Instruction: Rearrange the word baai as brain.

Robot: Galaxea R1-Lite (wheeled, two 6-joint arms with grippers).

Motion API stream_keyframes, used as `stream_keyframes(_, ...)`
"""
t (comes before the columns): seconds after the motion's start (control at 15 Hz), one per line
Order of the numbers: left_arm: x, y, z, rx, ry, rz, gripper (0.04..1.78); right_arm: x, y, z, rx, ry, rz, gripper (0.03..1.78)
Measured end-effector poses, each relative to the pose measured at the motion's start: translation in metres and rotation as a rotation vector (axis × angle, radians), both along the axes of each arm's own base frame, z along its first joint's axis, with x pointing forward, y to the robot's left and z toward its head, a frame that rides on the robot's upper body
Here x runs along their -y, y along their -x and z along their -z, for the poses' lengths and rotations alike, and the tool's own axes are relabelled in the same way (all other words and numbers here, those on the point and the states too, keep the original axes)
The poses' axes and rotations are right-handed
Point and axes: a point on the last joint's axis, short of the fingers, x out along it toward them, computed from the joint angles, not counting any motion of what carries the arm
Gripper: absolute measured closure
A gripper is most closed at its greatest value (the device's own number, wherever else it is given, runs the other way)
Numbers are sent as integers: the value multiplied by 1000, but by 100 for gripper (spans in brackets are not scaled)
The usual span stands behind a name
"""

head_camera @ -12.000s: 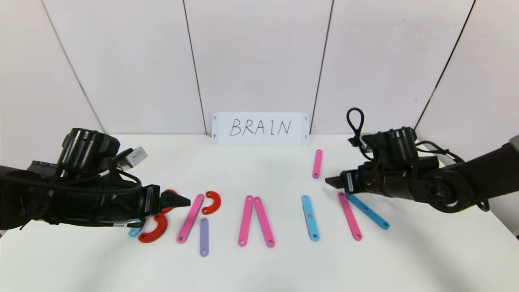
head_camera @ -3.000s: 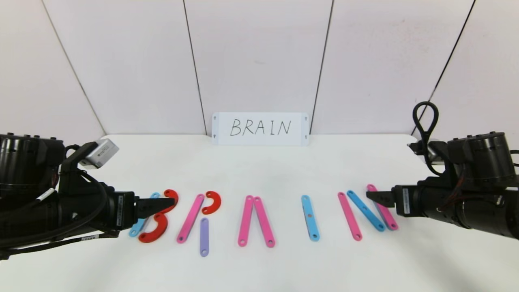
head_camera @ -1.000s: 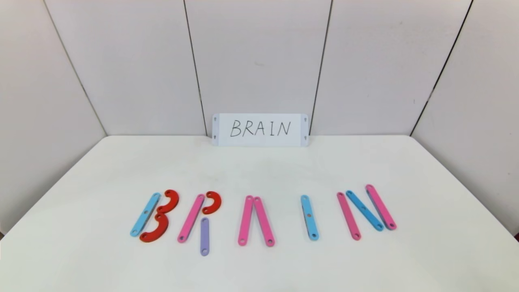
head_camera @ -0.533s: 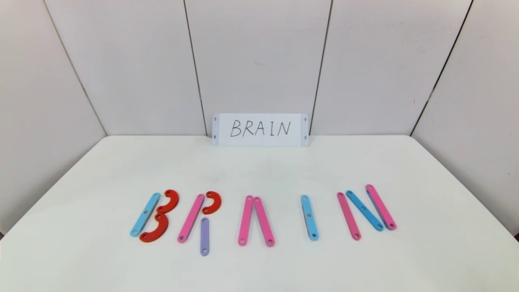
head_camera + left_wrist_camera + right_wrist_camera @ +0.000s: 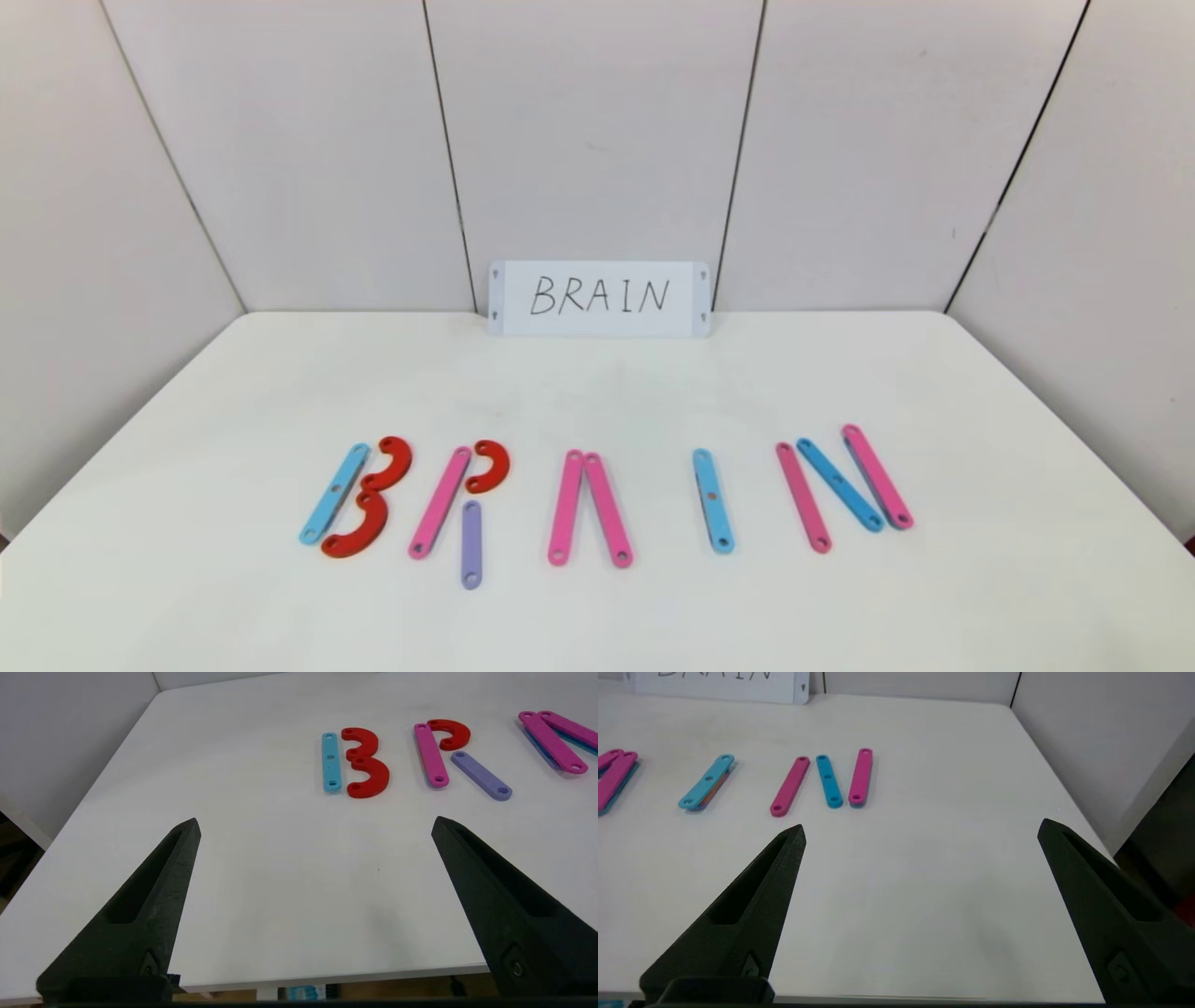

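flat plastic letter pieces spelling brain lie in a row across the lower middle of the head view, on a white table. they look light, stiff and thin, probably best pinched at an edge. left gripper and right gripper, each seen at the bottom of its own wrist view, have their jaws wide apart and empty. pale panelled walls stand behind.

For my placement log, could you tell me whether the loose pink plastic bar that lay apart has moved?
Yes. The pink plastic bar has moved nearer and rightward from the BRAIN card, now just right of the blue plastic bar.
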Motion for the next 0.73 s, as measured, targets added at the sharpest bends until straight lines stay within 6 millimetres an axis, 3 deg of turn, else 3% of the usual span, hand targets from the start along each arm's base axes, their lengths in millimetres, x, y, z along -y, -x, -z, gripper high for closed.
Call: stream_keyframes(0.73,0,0,0,4,47,-4,8,0,0,0,2,-17,1,7)
